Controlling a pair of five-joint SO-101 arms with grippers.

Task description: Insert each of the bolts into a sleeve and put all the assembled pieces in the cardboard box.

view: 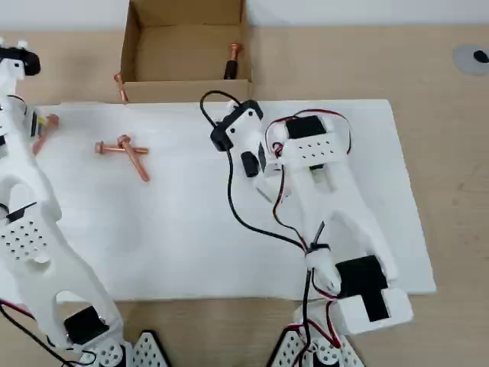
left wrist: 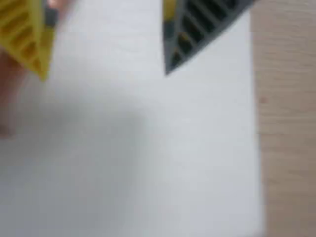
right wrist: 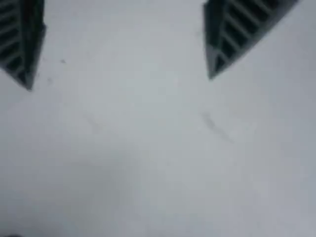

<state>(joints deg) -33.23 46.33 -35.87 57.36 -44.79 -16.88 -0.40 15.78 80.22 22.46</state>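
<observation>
**Desk:** Which piece is home?

**Photographer:** One copper bolt seated in a black sleeve [view: 231, 61] lies inside the open brown cardboard box [view: 183, 90], against a side wall. It reads as a finished assembly, already delivered.

**Desk:** And the rest?

**Photographer:** Two bare copper bolts [view: 122, 147] lie crossed on the white rectangular mat [view: 191, 245], well apart from the box. A third loose bolt [view: 47, 127] lies just beside the left arm. A fourth bolt [view: 119, 86] sits outside the box, just beside its front corner. They lie scattered, probably so that each can be picked up singly.

**Desk:** Where are the end effectors?

**Photographer:** The left end effector [left wrist: 105, 74] is released, with nothing between its yellow finger [left wrist: 27, 34] and its dark finger [left wrist: 197, 24]. It hangs low over the mat near the border with the pale wooden surface [view: 443, 138]. A copper blur beside the yellow finger is probably the third bolt, outside the grip. The right end effector [right wrist: 118, 81] is also released, its dark fingers spread over bare mat near the box's front. The crossed bolts lie well off to its side, nearer the left arm.

**Desk:** Why spread?

**Photographer:** Most likely both are ready for a pick. The left looks best placed for the next bolt.
</observation>
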